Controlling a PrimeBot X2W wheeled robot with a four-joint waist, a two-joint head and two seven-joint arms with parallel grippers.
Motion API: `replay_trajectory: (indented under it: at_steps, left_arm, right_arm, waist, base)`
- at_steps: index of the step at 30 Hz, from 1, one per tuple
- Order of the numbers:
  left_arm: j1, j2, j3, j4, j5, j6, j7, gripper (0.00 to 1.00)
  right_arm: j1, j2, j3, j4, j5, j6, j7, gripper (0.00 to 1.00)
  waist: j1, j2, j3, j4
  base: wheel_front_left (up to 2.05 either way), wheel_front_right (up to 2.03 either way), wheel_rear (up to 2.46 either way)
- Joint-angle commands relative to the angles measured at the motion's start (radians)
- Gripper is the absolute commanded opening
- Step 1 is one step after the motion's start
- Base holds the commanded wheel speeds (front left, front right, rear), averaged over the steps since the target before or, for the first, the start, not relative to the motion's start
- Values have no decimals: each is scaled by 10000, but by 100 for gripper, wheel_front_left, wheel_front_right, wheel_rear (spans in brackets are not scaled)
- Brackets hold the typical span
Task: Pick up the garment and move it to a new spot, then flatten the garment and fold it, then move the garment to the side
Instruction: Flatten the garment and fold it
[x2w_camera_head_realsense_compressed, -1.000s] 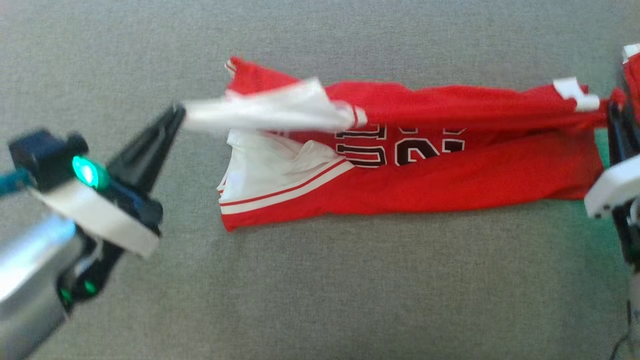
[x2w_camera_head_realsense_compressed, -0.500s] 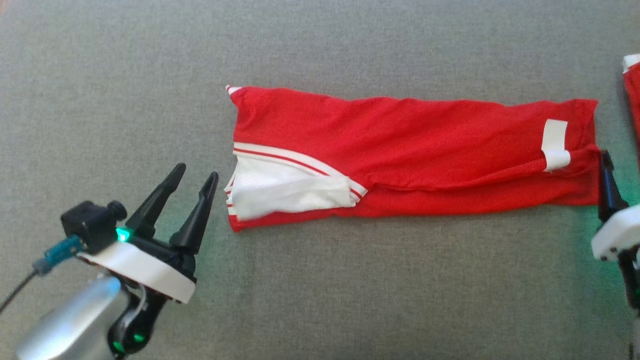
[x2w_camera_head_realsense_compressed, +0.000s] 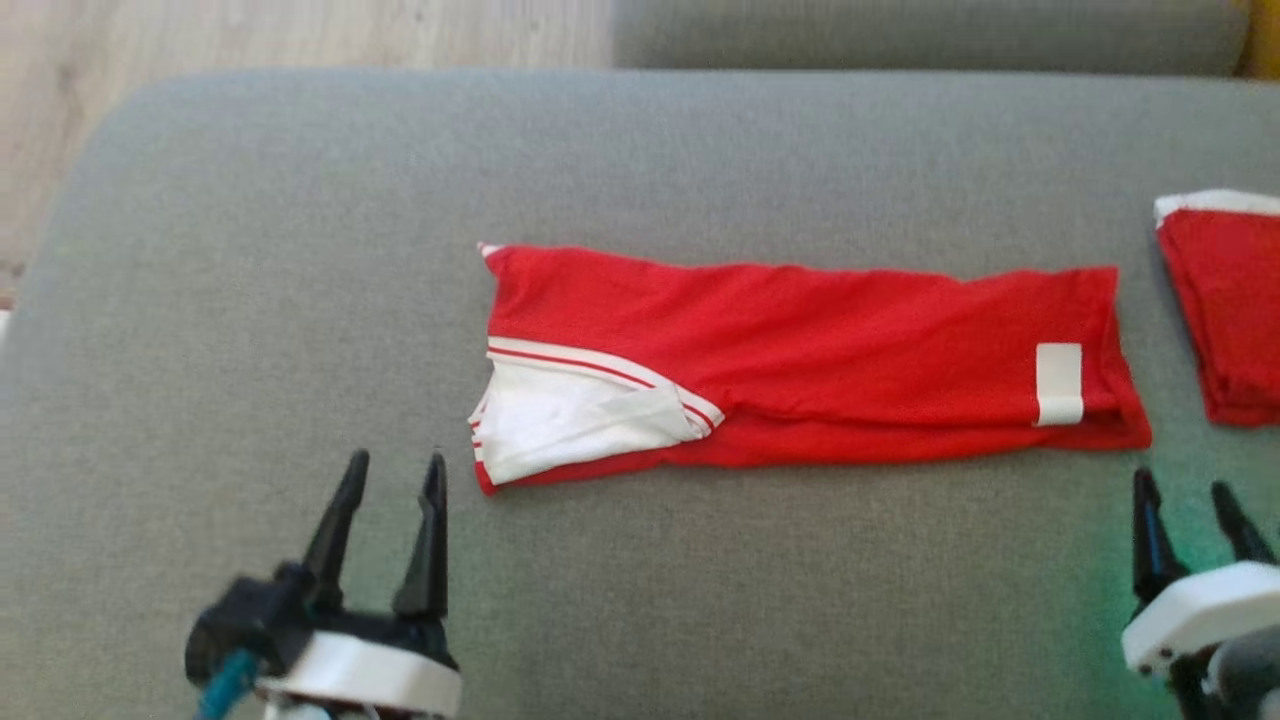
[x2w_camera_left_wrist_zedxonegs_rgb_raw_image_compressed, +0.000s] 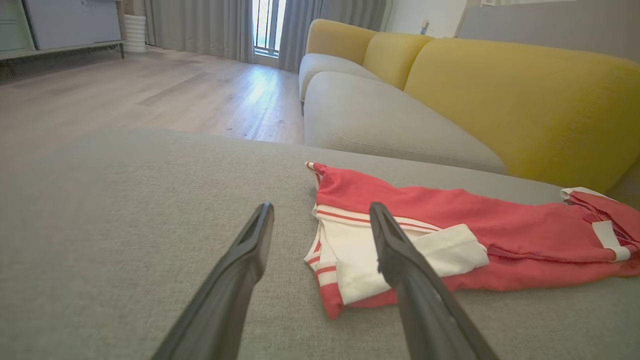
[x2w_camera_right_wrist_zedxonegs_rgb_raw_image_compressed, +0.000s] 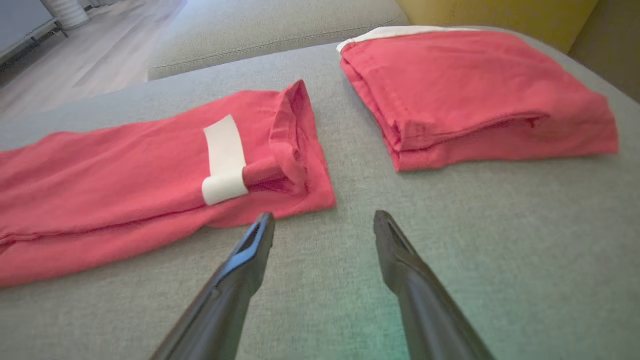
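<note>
The garment (x2w_camera_head_realsense_compressed: 800, 365), a red jersey with white trim, lies folded lengthwise into a long strip across the grey cushion; its white-edged end (x2w_camera_left_wrist_zedxonegs_rgb_raw_image_compressed: 360, 255) faces left and a white tab (x2w_camera_right_wrist_zedxonegs_rgb_raw_image_compressed: 224, 159) marks its right end. My left gripper (x2w_camera_head_realsense_compressed: 397, 472) stands open near the front edge, just below and left of the strip's left end, with nothing between its fingers. At the lower right, my right gripper (x2w_camera_head_realsense_compressed: 1185, 490) is open too, just in front of the strip's right corner (x2w_camera_right_wrist_zedxonegs_rgb_raw_image_compressed: 320, 200), apart from the cloth.
A second red garment (x2w_camera_right_wrist_zedxonegs_rgb_raw_image_compressed: 475, 95), folded into a neat stack, rests on the cushion (x2w_camera_head_realsense_compressed: 300, 250) at the right. Beyond the cushion's far edge are wooden floor (x2w_camera_left_wrist_zedxonegs_rgb_raw_image_compressed: 150, 95) and a grey and yellow sofa (x2w_camera_left_wrist_zedxonegs_rgb_raw_image_compressed: 500, 95).
Both grippers have opened and let go of the garment's upper edge, which has dropped forward into a fold. Both arms have drawn back toward the front; the camera has tilted, showing the cushion's far edge.
</note>
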Motion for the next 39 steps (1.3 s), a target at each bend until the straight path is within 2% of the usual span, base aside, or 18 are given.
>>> replay_trajectory:
  at_steps: [1,4,8,12,18,24,29,30,31,32,33,36,39]
  left_arm:
    - [111,-183,707,-361,477,115,-95,100]
    - [982,-956,1346,-676,1417,97,-95,100]
    - [1693,-1422,1801,-1130,2215,-44,-95,100]
    - [2165,-1664,2067,-1426,2893,-215,-95,100]
    - [2312,-1924,2050,-1511,3619,-596,-95,100]
    - [2161,-2151,2170,-1374,3920,-970,-95,100]
    - [2054,-2268,2258,-1275,4084,-1182,-95,100]
    - [2027,-2297,2278,-1252,4120,-1235,-95,100]
    - [2005,-2323,2302,-1228,4157,-1282,-95,100]
    - [1991,-2347,2321,-1194,4189,-1331,-95,100]
    - [1981,-2371,2343,-1164,4224,-1371,-95,100]
    - [1958,-2420,2390,-1113,4353,-1471,-95,100]
    - [1945,-2447,2421,-1041,4477,-1557,-95,100]
  right_arm:
    - [-8,-70,219,-132,131,-9,-183,100]
    - [-84,47,224,339,323,-9,-346,100]
    - [-608,5,193,936,308,-9,-364,100]
    - [-1417,-124,-339,1720,-12,-9,-368,100]
    - [-2692,-202,-1664,3125,-1190,-9,-227,100]
    - [-3447,-142,-2525,4445,-1930,-9,130,100]
    - [-3794,-73,-2936,5117,-2105,-9,356,100]
    - [-3901,-50,-2930,5270,-2033,-9,406,95]
    - [-4003,-27,-2883,5420,-1921,-9,454,58]
    - [-4099,4,-2806,5571,-1745,-9,537,25]
    - [-4183,35,-2699,5701,-1518,-9,629,0]
    - [-4283,32,-2267,5785,-938,-9,690,0]
    - [-4165,-273,-1825,5524,-675,-9,339,0]
  waist:
    - [2,-1,-501,202]
    - [2,-1,-903,482]
    - [2,-1,-1060,853]
    - [2,-1,-1068,1229]
    - [2,-1,-853,1604]
    - [2,-1,-577,1724]
    - [2,-1,-462,1664]
    - [2,-1,-446,1640]
    - [2,-1,-441,1602]
    - [2,-1,-447,1569]
    - [2,-1,-460,1534]
    - [2,-1,-496,1440]
    - [2,-1,-542,1336]
  base:
    - [0,0,0]
    - [0,0,0]
    - [0,0,0]
    - [0,0,0]
    - [0,0,0]
    - [0,0,0]
    - [0,0,0]
    - [0,0,0]
    - [0,0,0]
    - [0,0,0]
    - [0,0,0]
    - [0,0,0]
    - [0,0,0]
